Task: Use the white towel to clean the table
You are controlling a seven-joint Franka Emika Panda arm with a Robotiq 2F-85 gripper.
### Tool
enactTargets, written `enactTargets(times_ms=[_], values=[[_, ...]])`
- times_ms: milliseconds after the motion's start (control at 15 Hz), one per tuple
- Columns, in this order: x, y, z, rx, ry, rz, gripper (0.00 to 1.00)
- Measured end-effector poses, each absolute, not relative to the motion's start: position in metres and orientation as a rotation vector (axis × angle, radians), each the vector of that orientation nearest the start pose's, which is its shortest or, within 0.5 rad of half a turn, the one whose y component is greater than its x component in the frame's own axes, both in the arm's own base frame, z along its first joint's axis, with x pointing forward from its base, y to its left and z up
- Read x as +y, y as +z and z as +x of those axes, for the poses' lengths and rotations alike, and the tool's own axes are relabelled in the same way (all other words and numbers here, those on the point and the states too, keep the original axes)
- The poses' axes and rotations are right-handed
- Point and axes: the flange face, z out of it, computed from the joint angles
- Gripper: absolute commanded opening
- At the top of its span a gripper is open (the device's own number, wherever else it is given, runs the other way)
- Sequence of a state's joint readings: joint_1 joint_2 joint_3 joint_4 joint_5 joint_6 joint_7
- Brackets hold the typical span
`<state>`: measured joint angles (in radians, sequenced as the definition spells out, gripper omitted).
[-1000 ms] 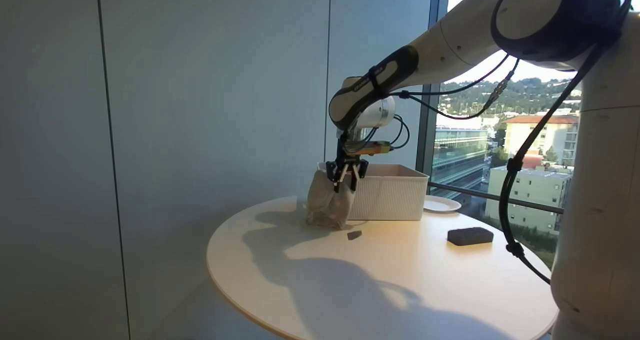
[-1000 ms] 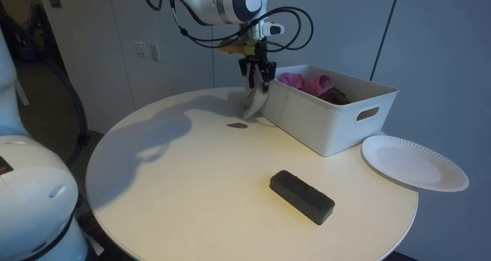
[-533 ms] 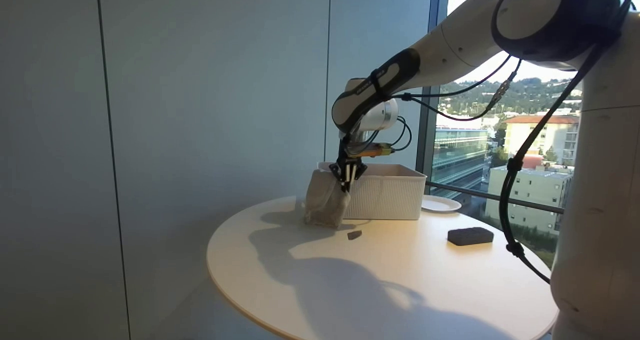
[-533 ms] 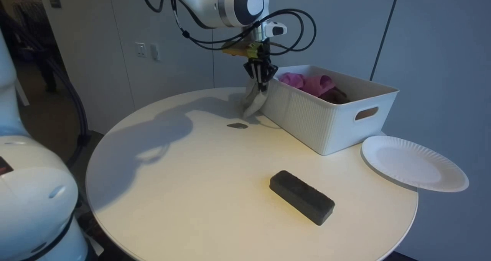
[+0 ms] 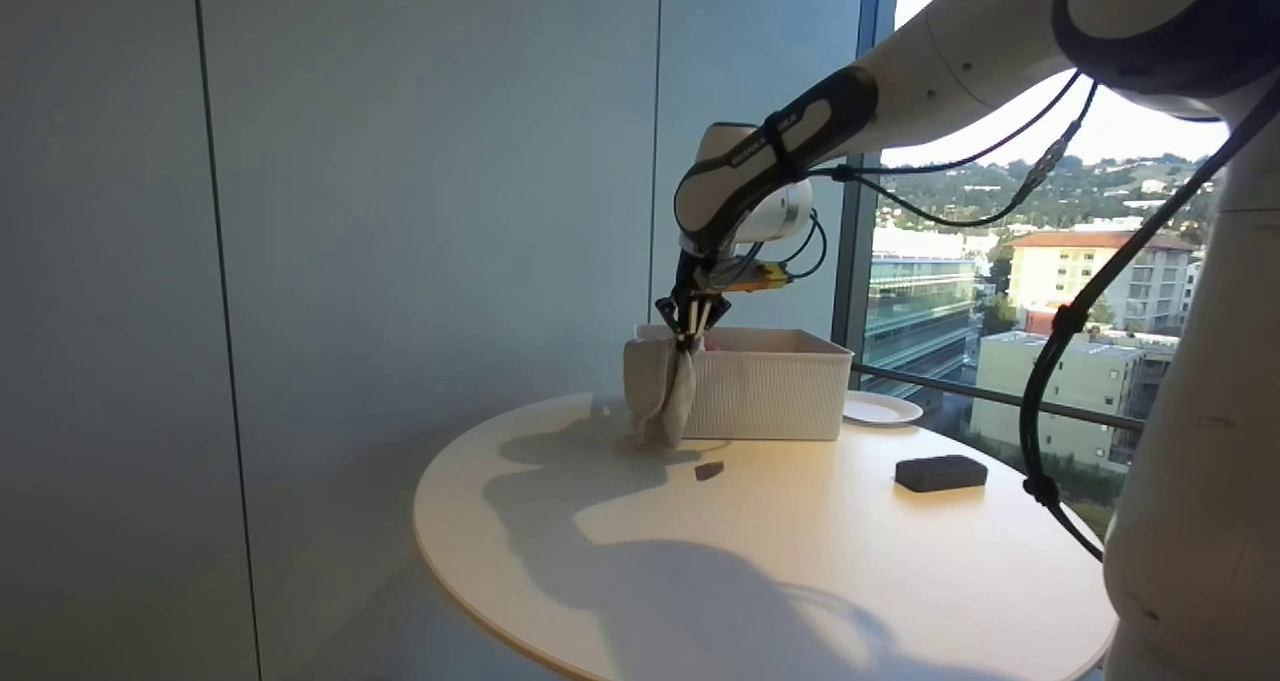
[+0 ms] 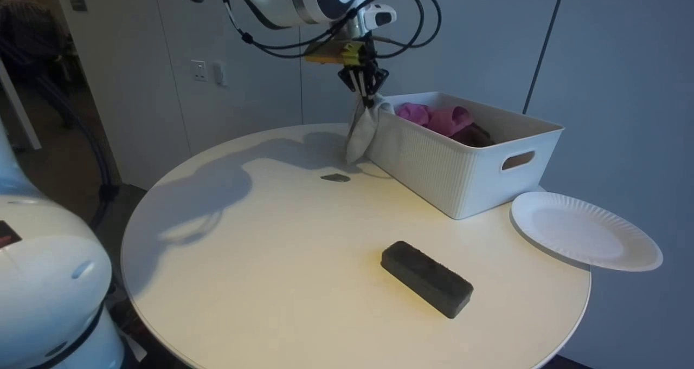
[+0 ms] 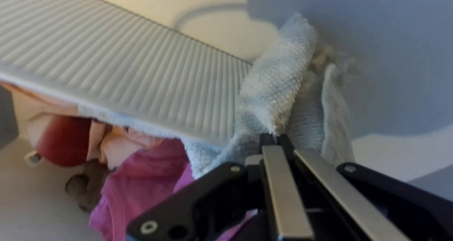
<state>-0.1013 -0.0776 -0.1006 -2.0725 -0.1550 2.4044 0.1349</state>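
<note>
The white towel (image 7: 279, 74) hangs beside the corner of the white basket, part of it still lying over the rim in the wrist view. My gripper (image 7: 276, 139) is shut on a pinched fold of it, the fingertips close together. In both exterior views the gripper (image 5: 686, 341) (image 6: 368, 102) stands above the basket's left corner, with the towel (image 5: 655, 396) (image 6: 360, 136) drooping below it toward the tabletop. Whether its lower end touches the table (image 6: 271, 282) I cannot tell. A small dark patch (image 6: 335, 177) (image 5: 709, 471) lies on the table close to the towel.
The ribbed white basket (image 6: 423, 163) holds pink cloth (image 6: 450, 121) and other items. A dark block (image 6: 427, 278) lies toward the front in an exterior view. A white paper plate (image 6: 585, 233) overhangs the table's edge by the basket. A wall rises behind.
The jaws have gone from open to shut on the towel. The gripper dipped slightly, then rose, pulling the towel upward. The dark patch, block and plate have stayed put.
</note>
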Motion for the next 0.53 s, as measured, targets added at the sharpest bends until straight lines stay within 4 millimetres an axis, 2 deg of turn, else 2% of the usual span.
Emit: enactTargets(times_ms=[333,533], values=[[-0.085,0.622,0.501,0.279,-1.006,-3.156,0.06],[-0.066,0.668,0.455,0.254,-1.078,-3.124,0.06]])
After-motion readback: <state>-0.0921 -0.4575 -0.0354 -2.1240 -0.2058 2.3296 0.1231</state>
